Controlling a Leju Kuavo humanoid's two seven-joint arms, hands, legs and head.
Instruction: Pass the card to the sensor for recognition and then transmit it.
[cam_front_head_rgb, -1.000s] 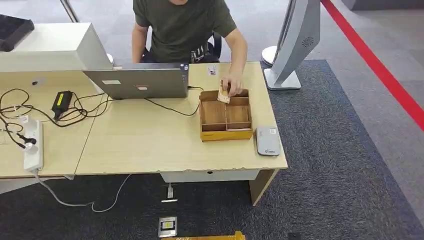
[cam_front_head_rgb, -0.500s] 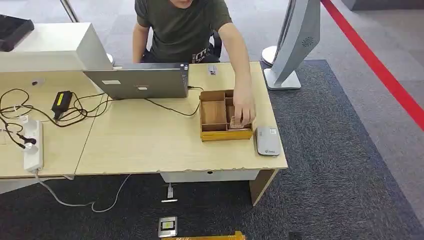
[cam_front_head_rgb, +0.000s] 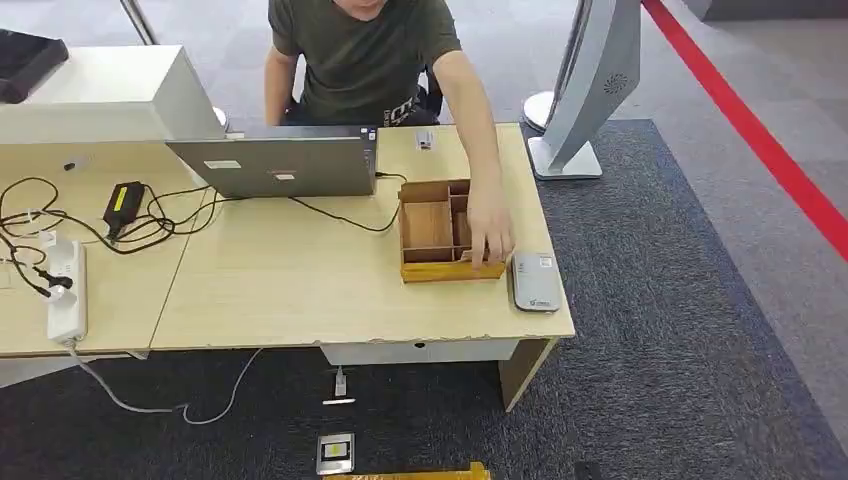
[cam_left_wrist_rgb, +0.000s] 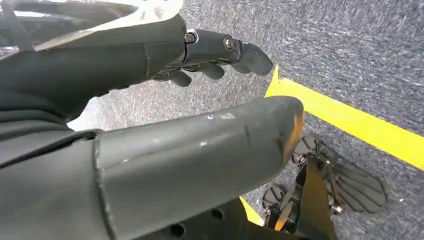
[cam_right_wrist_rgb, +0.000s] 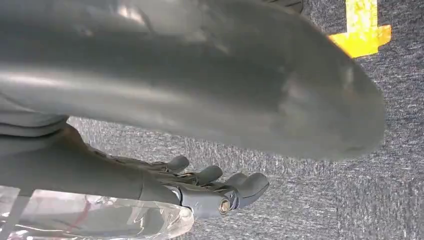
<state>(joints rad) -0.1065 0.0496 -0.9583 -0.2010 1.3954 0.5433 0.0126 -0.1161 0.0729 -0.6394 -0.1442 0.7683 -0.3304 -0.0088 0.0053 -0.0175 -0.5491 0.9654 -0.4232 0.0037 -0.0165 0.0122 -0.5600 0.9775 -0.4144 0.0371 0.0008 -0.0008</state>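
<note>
The card itself cannot be made out. A person's hand (cam_front_head_rgb: 490, 232) reaches into the wooden tray (cam_front_head_rgb: 430, 262), into the compartment nearest the sensor (cam_front_head_rgb: 536, 280), and covers whatever lies there. Whether a card sits under that hand, or is held in it, cannot be told.

The sensor is a flat, pale grey reader with rounded corners and a small marking near its lower end. It lies face up on the tabletop (cam_front_head_rgb: 300, 290), just beside the tray on the side away from the laptop (cam_front_head_rgb: 280, 165). This placement probably serves the task: a card lifted from the tray need travel only a short way to be read. The tray is divided into compartments with an orange-yellow front wall, likely to keep cards sorted and easy to lift.

Farther from the sensor, beyond the laptop, lie tangled cables (cam_front_head_rgb: 60, 215), a power adapter (cam_front_head_rgb: 124, 203) and a power strip (cam_front_head_rgb: 67, 290).

The left hand (cam_left_wrist_rgb: 210, 55) hangs over grey carpet with a yellow floor line (cam_left_wrist_rgb: 350, 122); its fingers are loosely extended, apart and empty. The right hand (cam_right_wrist_rgb: 205, 187) hangs likewise over carpet, fingers slightly curled but apart and holding nothing. Both appear parked away from the tabletop while the person attends to the tray.
</note>
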